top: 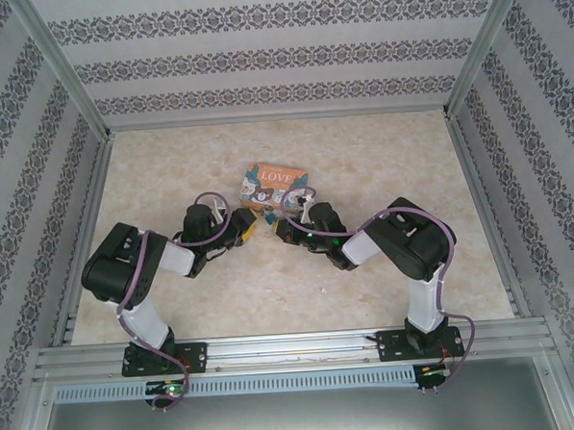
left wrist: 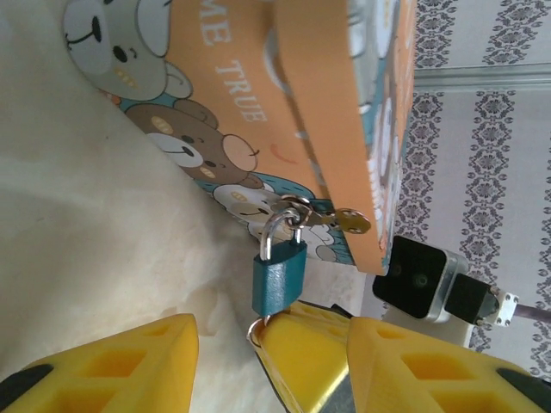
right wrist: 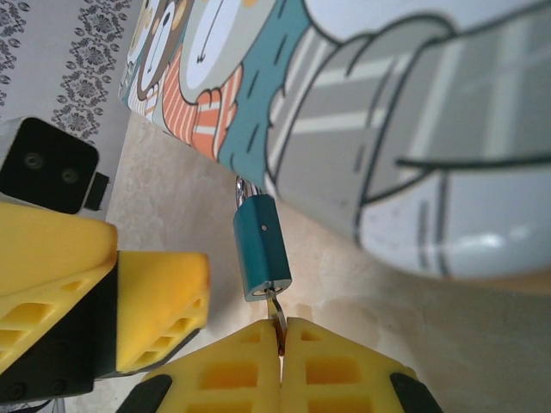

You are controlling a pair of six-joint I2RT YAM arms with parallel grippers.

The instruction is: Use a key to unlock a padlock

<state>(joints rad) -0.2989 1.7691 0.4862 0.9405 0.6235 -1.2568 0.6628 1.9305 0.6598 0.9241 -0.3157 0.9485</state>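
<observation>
Off the middle of the tin's near long side, the padlock (left wrist: 278,277) is sitting hooked by its shackle (left wrist: 274,234) through the tin's clasp, its teal body pointing away from the tin and toward both of my wrists. I am pinching the key (right wrist: 275,308) in my right pincer (right wrist: 281,334), fingers pressed flat together on it, and its tip is meeting the padlock's bottom face, the end farthest from the tin. How deep it is seated I cannot tell. I am holding it this way, I judge, so that a roll of the wrist can turn it without slipping.

My left pincer (left wrist: 274,327) is standing about half spread and gripping nothing, with one finger on each side of the padlock's lower end and of my right fingertips. I judge it is waiting there to clamp the body, so the lock is not swinging round with the key. The brass clasp (left wrist: 351,222) is sitting fixed to the tin's side, just beside the padlock.

Room is running tight. The tin's wall is rising right behind the padlock, and my two sets of yellow fingers are crowding each other on the side away from the tin, one left finger seeming to touch my right ones. Farther from the tin, the table (top: 169,173) is stretching open, giving either arm space to back off.
</observation>
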